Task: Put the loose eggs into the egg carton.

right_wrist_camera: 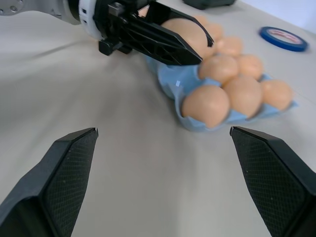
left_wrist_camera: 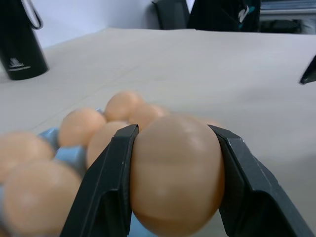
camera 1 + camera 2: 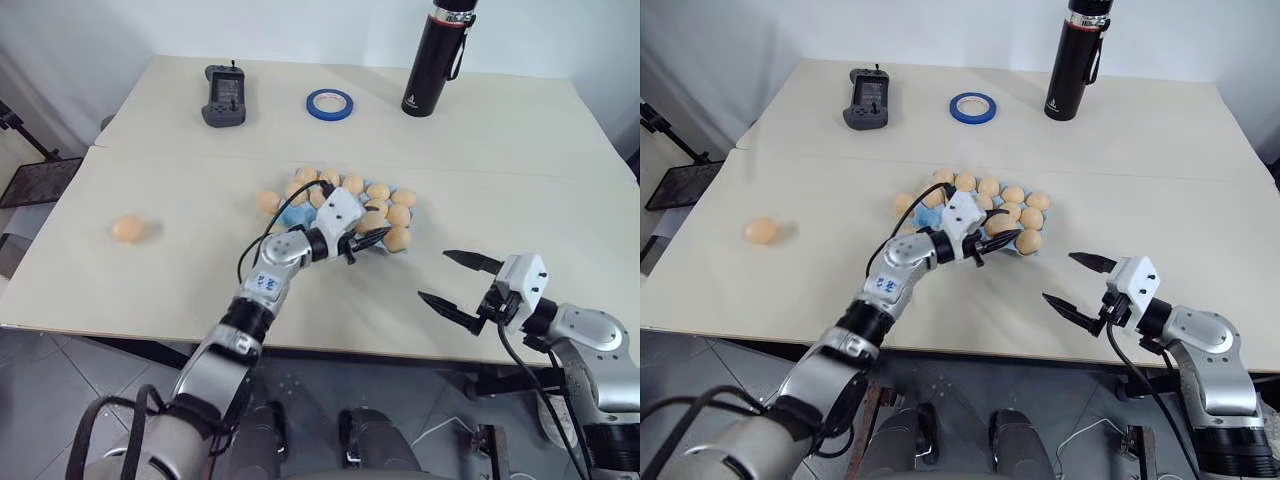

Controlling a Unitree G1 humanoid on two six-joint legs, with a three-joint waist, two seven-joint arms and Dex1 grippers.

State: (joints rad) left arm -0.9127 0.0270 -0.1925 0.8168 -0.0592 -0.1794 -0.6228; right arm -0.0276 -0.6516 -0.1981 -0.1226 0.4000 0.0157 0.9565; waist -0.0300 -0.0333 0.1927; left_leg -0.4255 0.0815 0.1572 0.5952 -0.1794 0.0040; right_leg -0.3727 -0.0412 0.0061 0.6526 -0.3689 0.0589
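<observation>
- The carton [image 3: 296, 214], mid-surface, was nearly full of eggs [image 3: 399, 214].
- The left fingers [image 3: 368, 238] were clamped on one egg [image 2: 176, 173] over the carton's near edge.
- Another egg [image 3: 128, 229] lay loose, well to the left.
- The right fingers [image 3: 459, 281] were spread wide and empty, near and right of the carton.
- A tape ring [image 3: 330, 104], flask [image 3: 436, 57] and controller [image 3: 224, 96] stood along the far side.

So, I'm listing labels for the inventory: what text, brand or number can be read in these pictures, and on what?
No text can be read.
Black bottle: a small white logo near its base, too small to read.
Blue tape ring: reddish print inside, blurred.
Left arm: blue marks on a white joint, illegible.
Black handheld device: nothing readable.
</observation>
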